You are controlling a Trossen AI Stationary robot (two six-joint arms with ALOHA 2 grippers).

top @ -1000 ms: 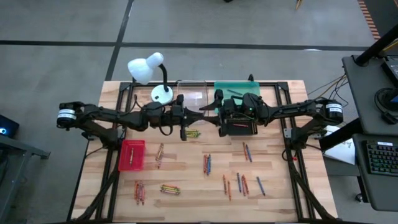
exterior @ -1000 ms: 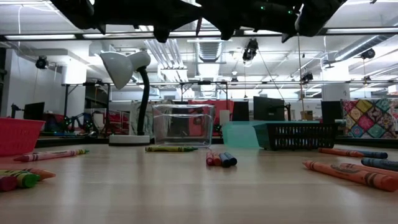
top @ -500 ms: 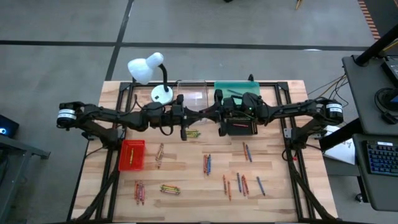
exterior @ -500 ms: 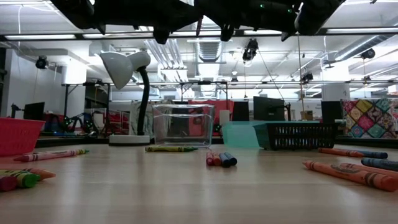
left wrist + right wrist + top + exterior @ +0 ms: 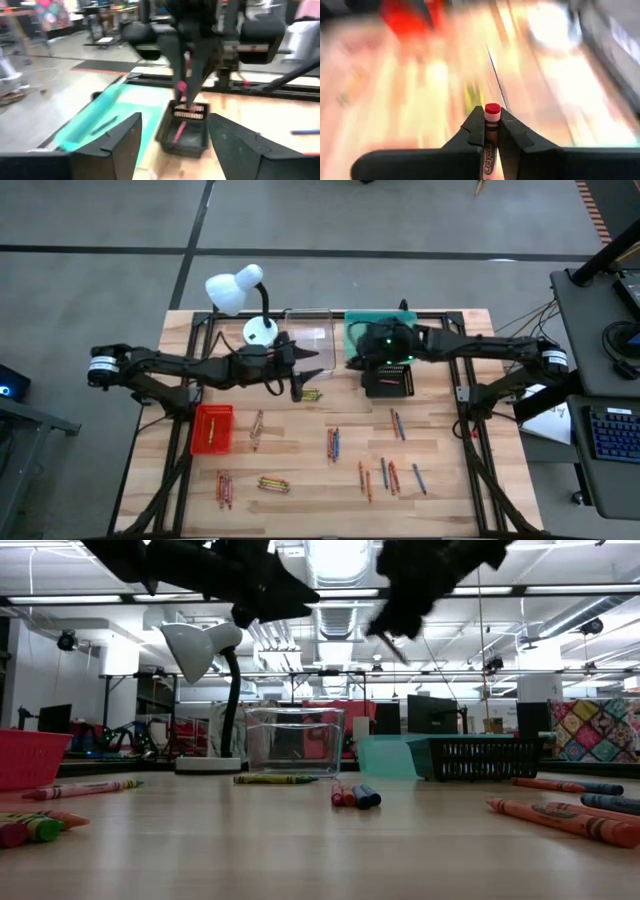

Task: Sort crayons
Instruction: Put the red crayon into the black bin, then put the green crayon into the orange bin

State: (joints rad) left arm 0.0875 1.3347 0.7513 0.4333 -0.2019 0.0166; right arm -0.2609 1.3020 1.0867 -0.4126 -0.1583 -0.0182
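White gooseneck desk lamp (image 5: 238, 290) at eleven o'clock on the light wooden slatted table (image 5: 300, 505), clear plastic tray (image 5: 310, 332) just beside it at twelve, teal plastic tray (image 5: 362, 322) adjoining, black mesh tray (image 5: 387, 382) toward one o'clock, red plastic tray (image 5: 213, 428) at nine

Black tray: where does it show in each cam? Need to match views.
High view: black tray right of centre, toward the table's back edge.
Low view: right of centre, at the table's far end.
Left wrist view: low in the middle.
Right wrist view: cannot be made out.
Shared landmark: teal tray next to it.
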